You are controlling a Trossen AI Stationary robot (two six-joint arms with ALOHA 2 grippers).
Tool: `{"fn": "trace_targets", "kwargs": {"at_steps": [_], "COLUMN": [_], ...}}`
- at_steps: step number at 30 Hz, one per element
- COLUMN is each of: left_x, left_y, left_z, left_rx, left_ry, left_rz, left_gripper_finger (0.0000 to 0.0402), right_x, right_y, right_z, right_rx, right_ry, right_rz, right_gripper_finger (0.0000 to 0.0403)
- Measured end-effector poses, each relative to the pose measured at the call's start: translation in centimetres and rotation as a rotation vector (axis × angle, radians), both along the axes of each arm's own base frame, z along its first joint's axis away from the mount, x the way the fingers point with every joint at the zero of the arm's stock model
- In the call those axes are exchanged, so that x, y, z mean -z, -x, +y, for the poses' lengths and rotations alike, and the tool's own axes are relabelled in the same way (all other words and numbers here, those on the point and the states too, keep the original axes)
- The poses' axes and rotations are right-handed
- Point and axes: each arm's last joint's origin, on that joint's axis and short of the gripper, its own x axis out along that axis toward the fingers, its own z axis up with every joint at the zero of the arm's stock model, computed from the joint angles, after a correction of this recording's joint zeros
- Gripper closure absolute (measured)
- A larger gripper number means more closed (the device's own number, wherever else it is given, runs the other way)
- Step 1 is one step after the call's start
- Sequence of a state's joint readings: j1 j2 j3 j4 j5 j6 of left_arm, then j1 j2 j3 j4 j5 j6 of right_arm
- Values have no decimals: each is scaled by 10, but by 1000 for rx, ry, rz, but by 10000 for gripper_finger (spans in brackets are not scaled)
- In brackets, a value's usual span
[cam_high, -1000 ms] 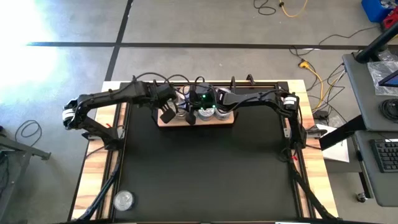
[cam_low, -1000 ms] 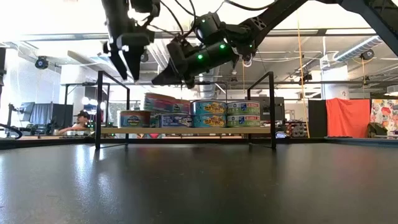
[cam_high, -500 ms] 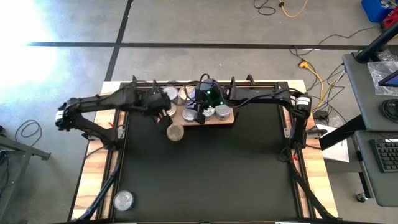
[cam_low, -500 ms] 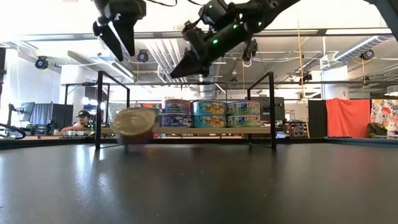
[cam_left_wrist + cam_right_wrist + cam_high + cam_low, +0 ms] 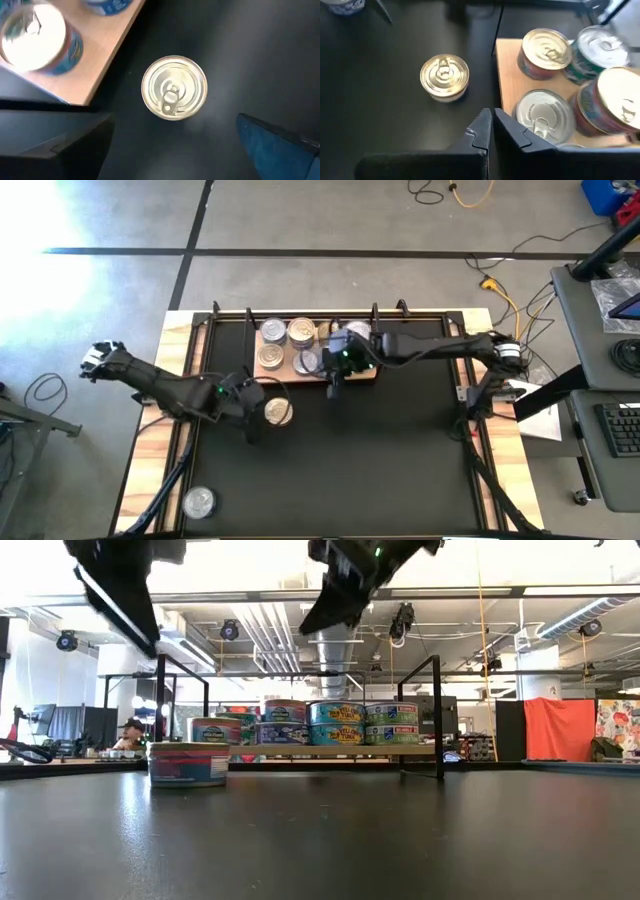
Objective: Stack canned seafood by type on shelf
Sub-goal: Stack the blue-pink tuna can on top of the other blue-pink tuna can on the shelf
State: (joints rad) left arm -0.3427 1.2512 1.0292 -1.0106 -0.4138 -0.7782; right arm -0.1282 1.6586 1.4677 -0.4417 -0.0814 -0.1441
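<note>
A gold-lidded tin stands upright on the black table, in front of the shelf's left part; it also shows in the low view. The light-wood shelf at the table's far middle carries several canned seafood tins, some stacked two high. My left gripper hangs open above the table just left of the gold-lidded tin, touching nothing. My right gripper is shut and empty, raised over the shelf's front edge.
Another silver-lidded tin stands alone near the table's front left corner. Thin black wire posts rise at both ends of the shelf. The black table top in front of the shelf is bare but for the gold-lidded tin and this silver-lidded one.
The gold-lidded tin has come off the shelf's left end, tumbled on its edge onto the table and now stands upright in front of the shelf. My left gripper has swung from the shelf toward the near left, staying open. My right gripper has risen and drawn back from the tins, staying shut.
</note>
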Motion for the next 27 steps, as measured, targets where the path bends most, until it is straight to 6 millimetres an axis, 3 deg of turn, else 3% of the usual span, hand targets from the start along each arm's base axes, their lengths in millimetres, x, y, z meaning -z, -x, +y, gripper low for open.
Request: {"fn": "trace_targets", "kwargs": {"at_steps": [6,9,12,17,23,27], "left_x": [34,43,33,-6,-19,-19], "left_y": [8,9,0,-31,-55,-70], "left_z": [1,8,16,39,96,134], "left_rx": [-112,-147,-179,-206,-294,-366], "left_ry": [14,3,-3,-37,-55,-75], "left_rz": [-112,-115,-193,-336,-56,106], "left_gripper_finger": [2,2,2,11,53,109], "right_x": [-22,-27,-29,-36,-57,-71], "right_y": [20,27,30,32,47,61], "right_z": [38,47,51,51,50,48], "right_rx": [107,171,222,271,279,284], "right_ry": [14,-27,-96,-163,-186,-189], "right_rz": [17,27,23,-15,-87,-117], "right_gripper_finger": [390,390,390,390,390,390]}}
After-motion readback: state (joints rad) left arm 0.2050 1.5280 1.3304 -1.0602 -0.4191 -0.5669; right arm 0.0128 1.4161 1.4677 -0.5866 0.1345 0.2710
